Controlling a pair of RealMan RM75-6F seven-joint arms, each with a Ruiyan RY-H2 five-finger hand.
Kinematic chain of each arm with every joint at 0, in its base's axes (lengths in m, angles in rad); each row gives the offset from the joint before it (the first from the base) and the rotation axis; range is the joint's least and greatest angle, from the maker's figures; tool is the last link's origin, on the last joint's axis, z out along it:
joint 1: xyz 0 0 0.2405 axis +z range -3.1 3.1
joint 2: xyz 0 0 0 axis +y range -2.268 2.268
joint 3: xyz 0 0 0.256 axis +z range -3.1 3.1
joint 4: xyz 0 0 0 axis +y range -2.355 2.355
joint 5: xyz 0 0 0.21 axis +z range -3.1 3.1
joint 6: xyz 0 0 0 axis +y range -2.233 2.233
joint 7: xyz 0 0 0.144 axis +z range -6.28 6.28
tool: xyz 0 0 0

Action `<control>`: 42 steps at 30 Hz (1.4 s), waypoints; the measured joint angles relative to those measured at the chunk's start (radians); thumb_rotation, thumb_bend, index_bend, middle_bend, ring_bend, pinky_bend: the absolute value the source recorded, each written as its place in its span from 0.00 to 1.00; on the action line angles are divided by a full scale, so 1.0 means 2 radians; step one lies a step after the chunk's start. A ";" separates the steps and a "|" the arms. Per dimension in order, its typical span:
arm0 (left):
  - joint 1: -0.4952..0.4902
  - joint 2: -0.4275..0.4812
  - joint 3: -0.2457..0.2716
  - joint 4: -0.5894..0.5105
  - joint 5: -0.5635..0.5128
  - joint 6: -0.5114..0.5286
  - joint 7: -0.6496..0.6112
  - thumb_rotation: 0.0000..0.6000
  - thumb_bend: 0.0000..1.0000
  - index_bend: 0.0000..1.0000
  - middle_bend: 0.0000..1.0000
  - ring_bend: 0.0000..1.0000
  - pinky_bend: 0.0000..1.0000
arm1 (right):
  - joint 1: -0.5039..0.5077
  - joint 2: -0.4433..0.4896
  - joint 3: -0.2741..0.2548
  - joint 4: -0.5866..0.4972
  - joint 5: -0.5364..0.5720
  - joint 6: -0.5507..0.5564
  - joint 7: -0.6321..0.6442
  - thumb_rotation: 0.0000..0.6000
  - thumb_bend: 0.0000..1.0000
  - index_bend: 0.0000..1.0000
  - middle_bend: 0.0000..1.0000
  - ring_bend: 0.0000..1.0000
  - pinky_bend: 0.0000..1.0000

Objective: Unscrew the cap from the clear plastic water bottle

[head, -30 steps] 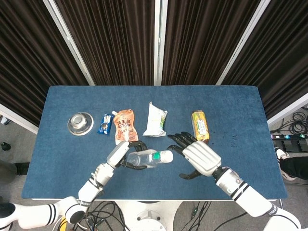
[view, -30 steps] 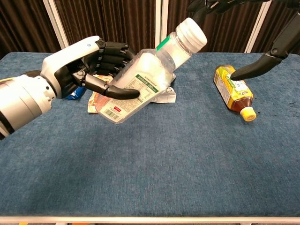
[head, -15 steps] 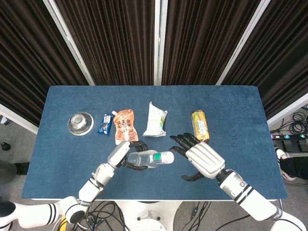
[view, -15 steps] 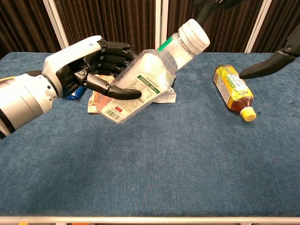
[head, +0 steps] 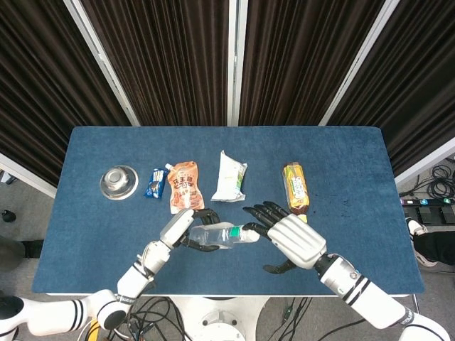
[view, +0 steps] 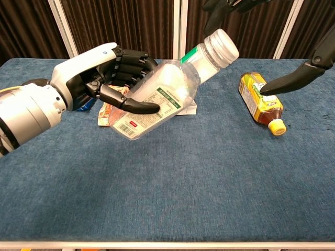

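Now the left hand (view: 99, 73) grips the water bottle (view: 162, 97) aloft; the right hand (head: 295, 238), open-fingered and empty, must next close around the cap (view: 222, 44).

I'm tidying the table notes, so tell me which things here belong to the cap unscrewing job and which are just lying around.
Part of the job:
clear water bottle, gripped by the left hand
its white cap
right hand, fingers spread near the cap

Lying about:
steel bowl
blue packet
orange pouch
white packet
yellow bottle
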 measured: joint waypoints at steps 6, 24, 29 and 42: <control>0.000 -0.001 0.002 0.001 0.001 0.002 0.000 1.00 0.26 0.61 0.59 0.51 0.49 | 0.000 -0.004 -0.002 -0.002 -0.007 0.005 -0.007 0.91 0.07 0.23 0.03 0.00 0.00; -0.003 0.003 0.001 -0.005 0.000 0.002 0.002 1.00 0.26 0.61 0.58 0.51 0.49 | 0.000 -0.013 -0.003 0.014 0.021 0.021 -0.023 0.91 0.07 0.23 0.03 0.00 0.00; -0.003 0.002 0.001 -0.005 -0.001 0.002 0.003 1.00 0.26 0.61 0.58 0.51 0.49 | -0.001 -0.011 -0.005 0.010 0.015 0.021 -0.022 0.91 0.08 0.23 0.03 0.00 0.00; -0.004 0.000 0.003 -0.004 -0.001 0.002 0.004 1.00 0.26 0.61 0.58 0.51 0.49 | -0.005 -0.006 -0.015 -0.001 -0.012 0.019 -0.022 0.91 0.08 0.23 0.04 0.00 0.00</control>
